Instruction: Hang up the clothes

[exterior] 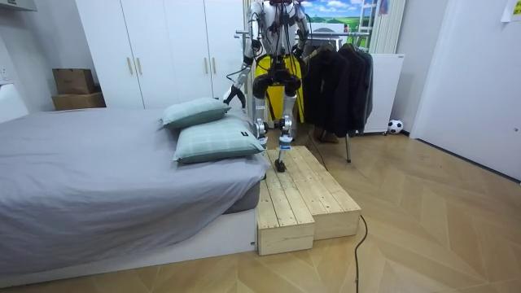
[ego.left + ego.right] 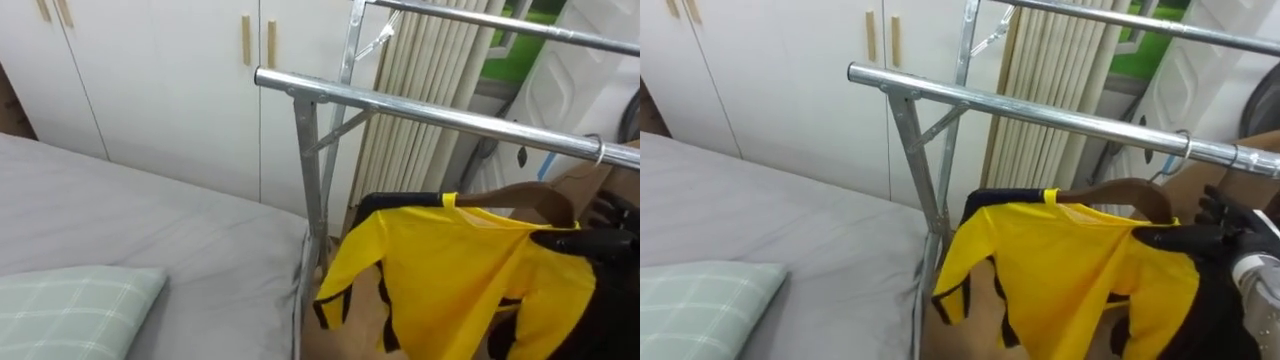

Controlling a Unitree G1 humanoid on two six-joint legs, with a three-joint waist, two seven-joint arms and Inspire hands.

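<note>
Right eye view: yellow shirt (image 2: 1060,270) hangs on rail (image 2: 1040,110).

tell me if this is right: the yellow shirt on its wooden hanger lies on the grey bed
No. The yellow shirt on its wooden hanger hangs from the metal rail, beside the grey bed, not on it; the right eye view shows this.

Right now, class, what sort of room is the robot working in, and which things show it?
Most likely a bedroom: a bed with a grey cover and pillows, white wardrobe doors along the wall, and a metal clothes rail with a yellow shirt on a hanger.
</note>
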